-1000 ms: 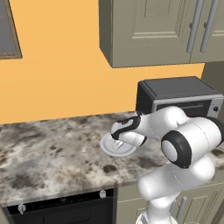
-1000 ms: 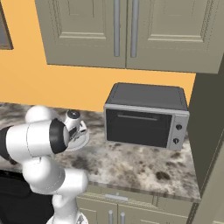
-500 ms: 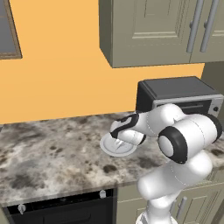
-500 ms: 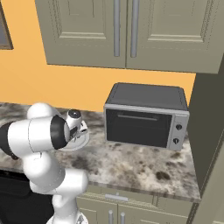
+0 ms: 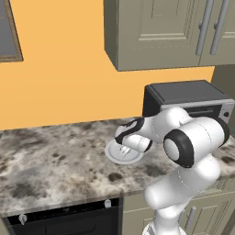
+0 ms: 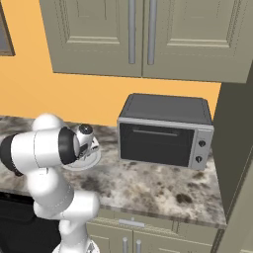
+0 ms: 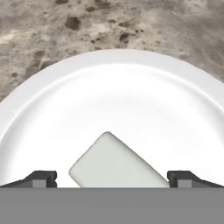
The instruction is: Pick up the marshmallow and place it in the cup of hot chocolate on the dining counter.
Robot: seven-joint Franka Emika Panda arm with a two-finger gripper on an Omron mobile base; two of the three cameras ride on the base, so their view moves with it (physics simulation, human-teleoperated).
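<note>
The marshmallow (image 7: 116, 164), a small pale cuboid block, lies tilted on a round white plate (image 7: 131, 96) on a speckled stone wall counter. My gripper (image 7: 112, 178) hangs open just above the plate. Its two dark fingertips (image 7: 41, 177) stand one on each side of the marshmallow, apart from it. From the left base view the hand reaches down over the plate (image 5: 111, 153), with the gripper (image 5: 125, 149) at its middle. The right base view has the plate (image 6: 91, 160) partly behind my arm. The cup of hot chocolate and the dining counter are out of view.
A dark toaster oven (image 5: 188, 98) (image 6: 165, 133) stands on the counter just right of the plate. Beige wall cabinets (image 6: 143, 34) hang above. Bare stone counter (image 5: 50, 160) stretches to the left of the plate, and its front edge runs close below.
The hand has come down a little closer to the plate. The jaws have stayed open, and the plate and the marshmallow have not moved.
</note>
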